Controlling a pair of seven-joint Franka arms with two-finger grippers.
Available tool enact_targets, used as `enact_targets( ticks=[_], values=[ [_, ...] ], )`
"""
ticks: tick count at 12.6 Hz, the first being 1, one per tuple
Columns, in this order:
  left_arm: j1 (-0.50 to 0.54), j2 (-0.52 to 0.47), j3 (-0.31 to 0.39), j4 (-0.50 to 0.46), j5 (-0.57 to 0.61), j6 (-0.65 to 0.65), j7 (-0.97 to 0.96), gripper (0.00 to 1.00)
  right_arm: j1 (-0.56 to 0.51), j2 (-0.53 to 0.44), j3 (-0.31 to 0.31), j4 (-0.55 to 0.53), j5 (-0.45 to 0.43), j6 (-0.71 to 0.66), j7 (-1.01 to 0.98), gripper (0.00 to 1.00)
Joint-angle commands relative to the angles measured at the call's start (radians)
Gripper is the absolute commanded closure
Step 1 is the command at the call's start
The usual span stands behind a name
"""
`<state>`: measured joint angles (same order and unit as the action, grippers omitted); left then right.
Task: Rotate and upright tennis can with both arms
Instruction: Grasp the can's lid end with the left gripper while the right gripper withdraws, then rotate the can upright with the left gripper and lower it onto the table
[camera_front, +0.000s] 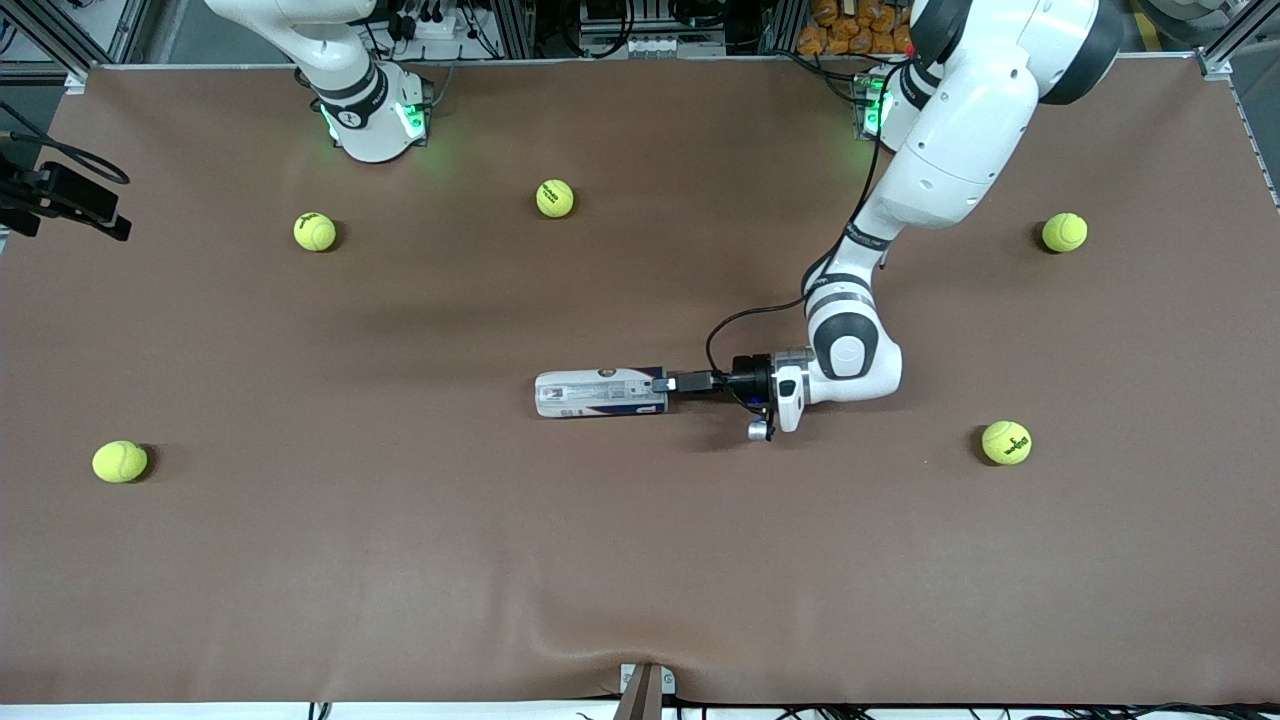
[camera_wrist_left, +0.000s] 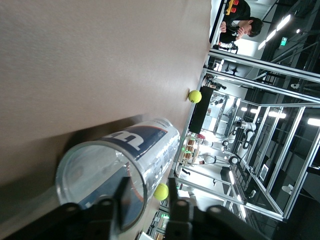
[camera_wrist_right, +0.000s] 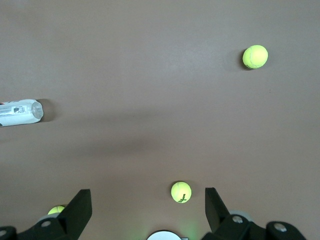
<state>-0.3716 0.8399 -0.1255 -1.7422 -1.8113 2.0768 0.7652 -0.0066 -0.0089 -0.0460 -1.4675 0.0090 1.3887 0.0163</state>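
The brown table fills nearly the whole front view; its upper edge is lined with racks and cables that are cut off by the frame.

The left arm enters from the upper right of the front view, its shoulder cropped at the top, and bends down to the centre of the frame. The right arm shows only its base and lower link at the upper left and its gripper at the left edge; the rest is out of the front view, where the arm waits.

The tennis can lies on its side at the centre of the front view, long axis pointing toward the left arm's end of the table. The left gripper sits at the can's open end. In the left wrist view 1 finger reaches inside the clear wall of the can and the other stays outside, so the jaws are closing on the rim; the fingertips themselves are partly hidden by glare on the plastic.

The right gripper is spread wide and holds nothing, over the table in the right wrist view; only its finger ends show at the lower edge.

5 tennis balls lie scattered well apart from the can. Their printed marks are too small to read.
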Motion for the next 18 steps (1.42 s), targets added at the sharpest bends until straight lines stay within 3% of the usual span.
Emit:
enact_targets(
  ticks=[1,2,4,7,10,13,18],
  values=[
    [-0.023,0.002,0.001,0.029,-0.037,0.045,0.011,0.87,-0.016,-0.010,0.012,-0.007,-0.001,0.004,0.013,0.00],
    [-0.023,-0.004,0.001,0.029,-0.037,0.046,0.009,0.99,-0.016,-0.010,0.014,-0.007,0.000,0.004,0.013,0.00],
    [-0.015,-0.012,0.003,0.058,-0.028,0.046,-0.021,1.00,-0.015,-0.010,0.014,-0.004,0.002,0.006,0.013,0.00],
    [-0.024,-0.047,0.017,0.121,0.001,0.051,-0.270,1.00,-0.016,-0.010,0.015,0.012,-0.004,0.006,0.013,0.00],
    [-0.010,-0.113,0.018,0.190,0.226,0.080,-0.562,1.00,-0.016,-0.008,0.014,0.012,-0.001,0.003,0.010,0.00],
    [0.003,-0.185,0.018,0.251,0.522,0.080,-0.876,1.00,-0.016,-0.006,0.014,0.010,-0.001,0.006,0.008,0.00],
    [-0.001,-0.332,0.017,0.260,0.959,0.077,-1.258,1.00,-0.018,-0.008,0.014,0.012,-0.001,0.026,0.008,0.00]
  ],
)
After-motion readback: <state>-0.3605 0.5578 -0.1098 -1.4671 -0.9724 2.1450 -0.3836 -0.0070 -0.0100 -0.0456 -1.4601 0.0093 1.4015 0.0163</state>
